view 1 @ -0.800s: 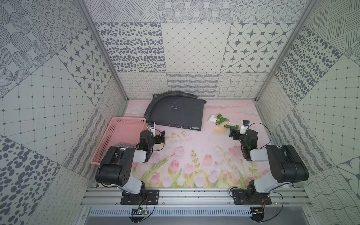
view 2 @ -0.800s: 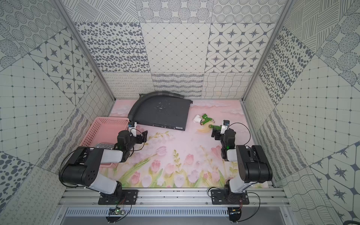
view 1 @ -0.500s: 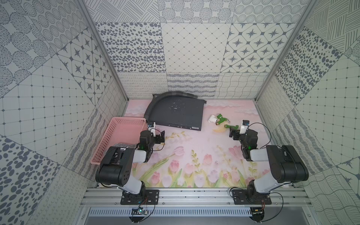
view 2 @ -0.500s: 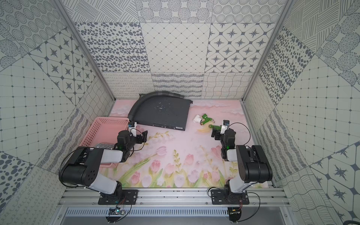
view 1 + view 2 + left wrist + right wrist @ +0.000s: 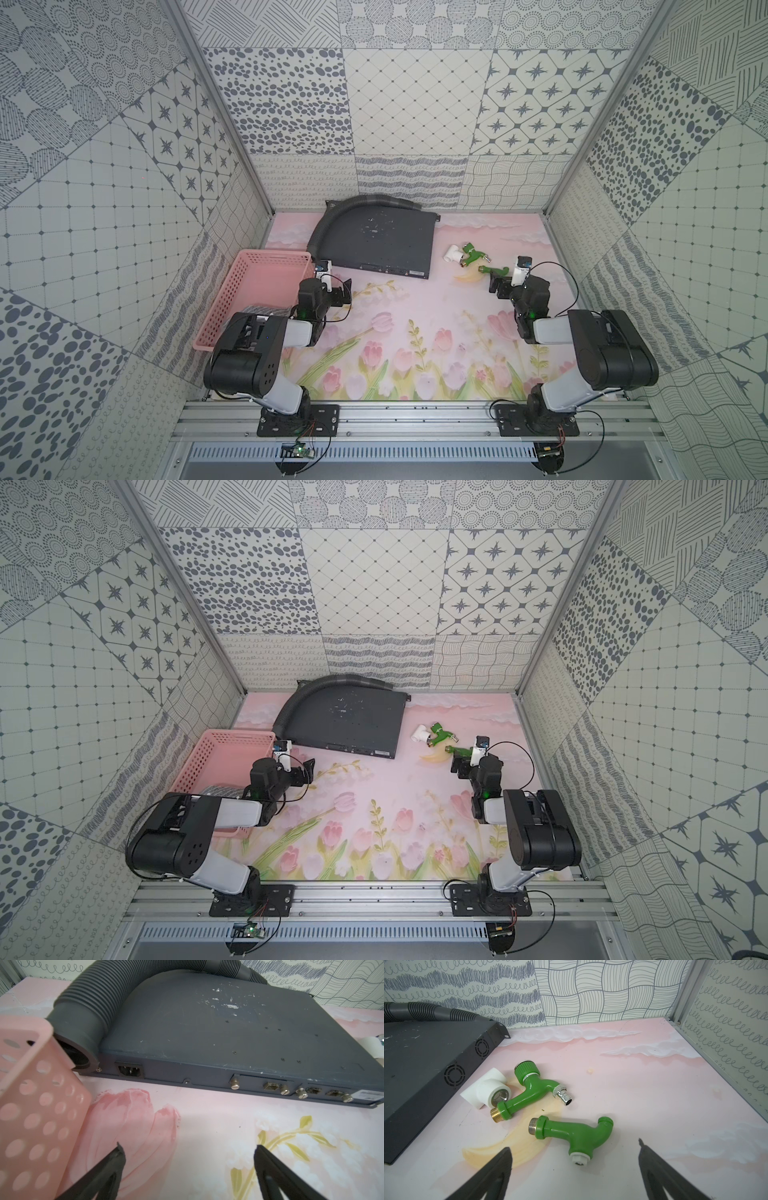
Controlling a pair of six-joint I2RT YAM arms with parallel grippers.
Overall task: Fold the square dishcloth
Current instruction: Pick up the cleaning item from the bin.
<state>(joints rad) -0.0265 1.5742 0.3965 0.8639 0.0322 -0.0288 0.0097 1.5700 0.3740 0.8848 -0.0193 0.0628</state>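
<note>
Dishcloth (image 5: 266, 310), grey, striped, in perforated pink plastic basket (image 5: 272, 253); left tool (image 5: 188, 1147), right tool (image 5: 574, 1145) spread wide, empty.

Top views look down from high on the near side; low wrist cameras (close up) face far, sharing the dark box (image 5: 207, 1032).

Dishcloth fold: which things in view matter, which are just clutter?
Job: dishcloth, partly hidden, in the basket; left gripper and right gripper, both open, empty.
Clutter: metal box; hose; green tap; second green tap; white fitting.
</note>
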